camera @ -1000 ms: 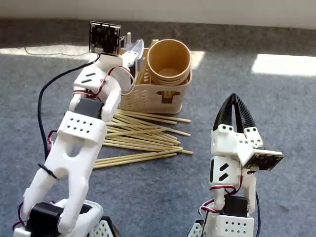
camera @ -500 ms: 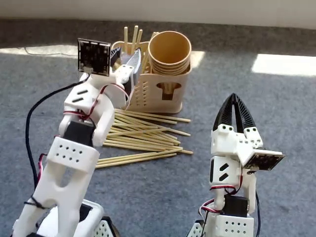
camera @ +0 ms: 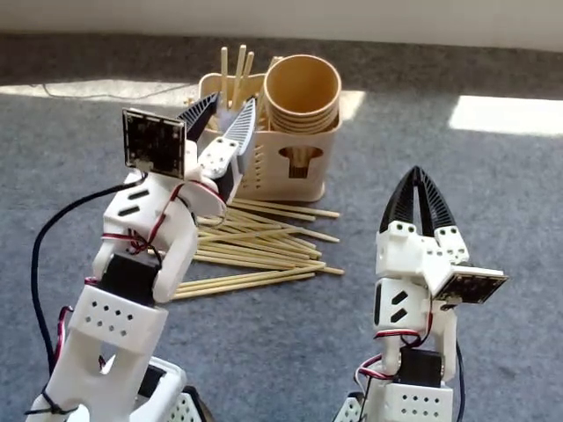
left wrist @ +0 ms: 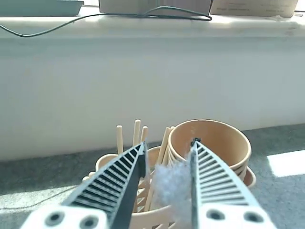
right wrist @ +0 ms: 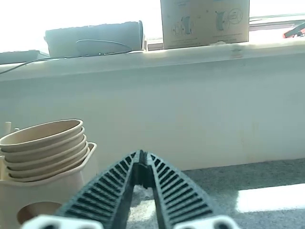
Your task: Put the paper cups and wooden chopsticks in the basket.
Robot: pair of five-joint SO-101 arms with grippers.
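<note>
While three chopsticks [camera: 239, 66] stand, perhaps five cups [camera: 302, 101] nest.

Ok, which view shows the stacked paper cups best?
The high view: the paper cups sit nested in the basket, seen from above. The left wrist view has fingers partly covering them; the right wrist view shows their rims side-on.

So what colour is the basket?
The basket is cream, with slotted walls; clearest in the high view.
</note>
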